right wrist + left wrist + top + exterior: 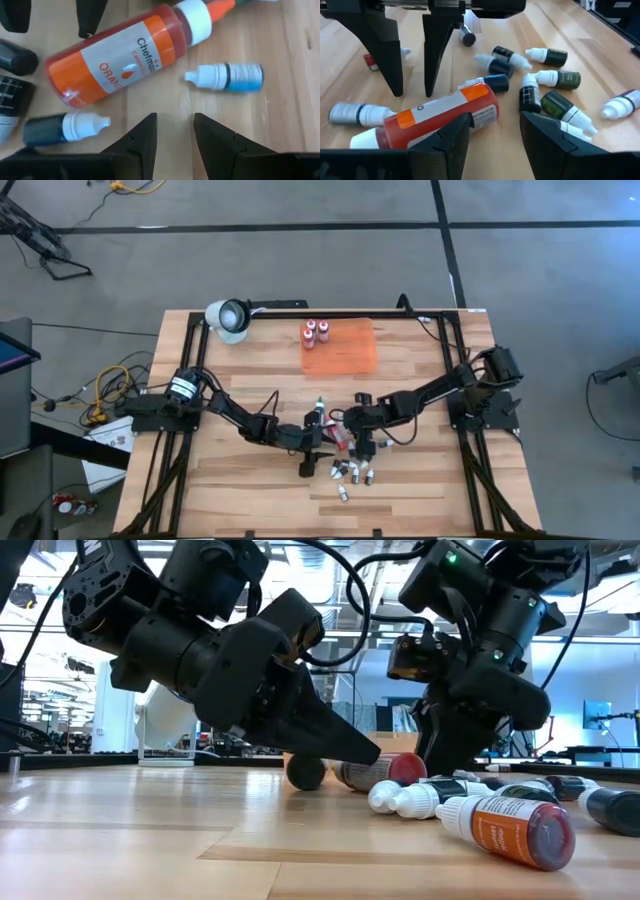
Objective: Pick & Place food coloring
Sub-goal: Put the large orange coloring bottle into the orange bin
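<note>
An orange bottle [445, 112] [125, 57] with a white cap lies on its side on the table near its middle. Several tiny dark and white droppers [540, 90] [352, 473] lie scattered beside it, toward the near edge. My left gripper [495, 142] [308, 455] is open and low over the table, its fingers at the bottle's near side. My right gripper [175, 132] [362, 442] is open too and faces it across the bottle, with a blue-labelled dropper [227, 77] just ahead of its fingers. In the low view a red-orange dropper [505, 830] lies closest.
A flat orange mat [345, 352] lies toward the far edge, with three red white-capped bottles [316, 332] standing on its far left corner. A white round lamp [228, 318] sits at the far left corner. A green bottle [319, 402] lies just beyond the grippers.
</note>
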